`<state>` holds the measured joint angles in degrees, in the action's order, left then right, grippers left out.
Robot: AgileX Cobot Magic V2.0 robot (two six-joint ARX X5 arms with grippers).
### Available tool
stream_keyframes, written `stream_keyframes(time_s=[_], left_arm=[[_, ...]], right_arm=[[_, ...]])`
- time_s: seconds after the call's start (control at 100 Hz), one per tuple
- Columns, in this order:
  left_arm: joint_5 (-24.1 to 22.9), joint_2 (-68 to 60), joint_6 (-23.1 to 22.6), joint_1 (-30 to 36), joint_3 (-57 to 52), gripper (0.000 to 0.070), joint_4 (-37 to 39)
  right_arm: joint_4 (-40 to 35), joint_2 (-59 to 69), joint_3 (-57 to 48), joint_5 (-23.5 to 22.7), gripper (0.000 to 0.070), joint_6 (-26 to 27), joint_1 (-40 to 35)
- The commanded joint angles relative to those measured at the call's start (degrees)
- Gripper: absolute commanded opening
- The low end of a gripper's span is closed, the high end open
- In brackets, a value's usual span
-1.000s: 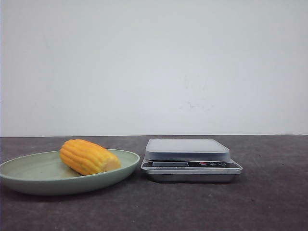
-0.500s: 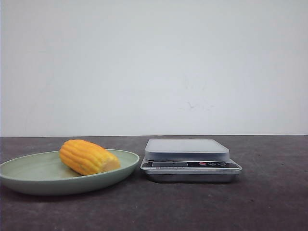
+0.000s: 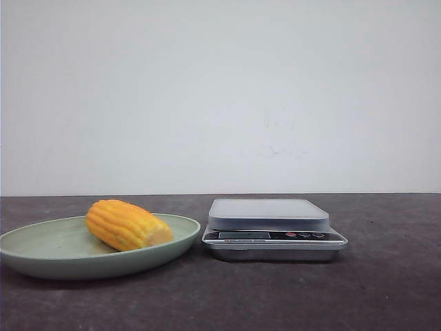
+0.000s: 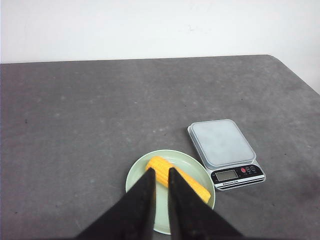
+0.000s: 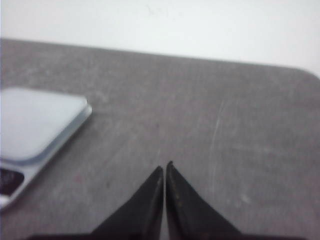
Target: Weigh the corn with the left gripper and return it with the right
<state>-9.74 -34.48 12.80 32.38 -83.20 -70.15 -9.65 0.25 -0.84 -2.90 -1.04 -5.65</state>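
Observation:
The corn [image 3: 127, 224], a stubby yellow-orange cob piece, lies on its side in a pale green plate [image 3: 41, 258] at the left of the table. In the left wrist view the corn [image 4: 195, 186] lies in the plate [image 4: 137, 170] below my left gripper [image 4: 161, 171]. That gripper hangs well above the plate with its black fingers a narrow gap apart, holding nothing. My right gripper [image 5: 164, 167] is shut and empty over bare table, to the right of the scale [image 5: 35, 120]. Neither gripper shows in the front view.
A silver digital kitchen scale [image 3: 269, 214] with an empty platform stands just right of the plate, almost touching its rim; it also shows in the left wrist view [image 4: 222, 142]. The table is dark grey, with a white wall behind.

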Motion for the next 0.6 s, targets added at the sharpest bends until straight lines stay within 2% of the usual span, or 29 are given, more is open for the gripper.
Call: stream_keyframes(time_s=[0.0, 0.59], left_arm=[[-0.2, -0.3, -0.7, 0.3, -0.9, 0.0002, 0.7], [-0.2, -0.3, -0.7, 0.3, -0.9, 0.0003, 0.7]], right_arm=[[0.0, 0.0, 0.1, 0.0, 0.0001, 0.3, -0.1], [0.8, 0.0, 0.1, -0.1, 0.0001, 0.3, -0.1]])
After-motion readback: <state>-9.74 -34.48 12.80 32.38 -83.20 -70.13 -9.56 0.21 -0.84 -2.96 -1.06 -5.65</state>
